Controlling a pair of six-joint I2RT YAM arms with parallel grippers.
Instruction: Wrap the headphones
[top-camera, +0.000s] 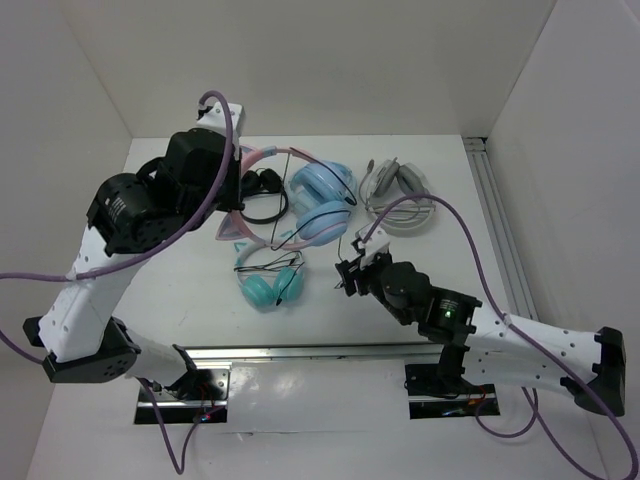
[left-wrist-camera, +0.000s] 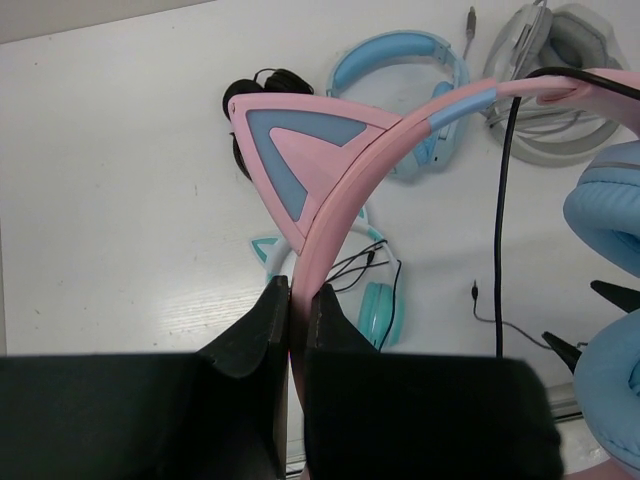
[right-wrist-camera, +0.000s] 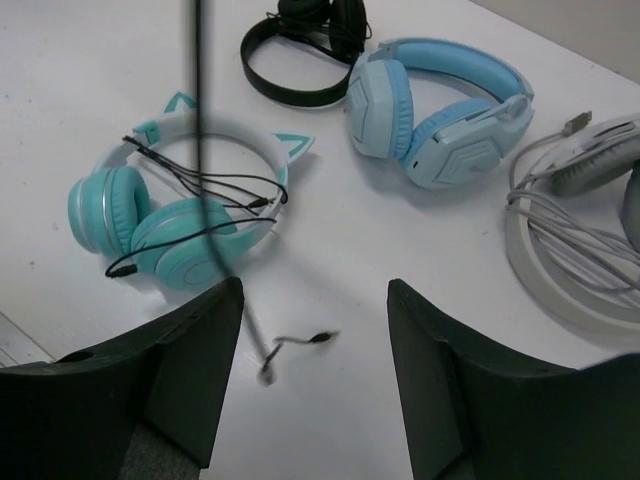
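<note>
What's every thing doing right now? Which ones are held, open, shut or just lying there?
Pink headphones: held up off the table by their band.
Left gripper: shut on that band.
Right gripper: open, empty.
Black cable: hanging loose, unwrapped.
Teal headphones: lying flat, thin cord loose on them.
Blue headphones: lying flat.
Black headphones: lying flat.
White headphones: lying flat, cord bunched on them.

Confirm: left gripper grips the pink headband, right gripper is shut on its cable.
Wrong on the right gripper: the right wrist view shows it open, the cable hanging unclamped. The left gripper does grip the pink headband.
</note>
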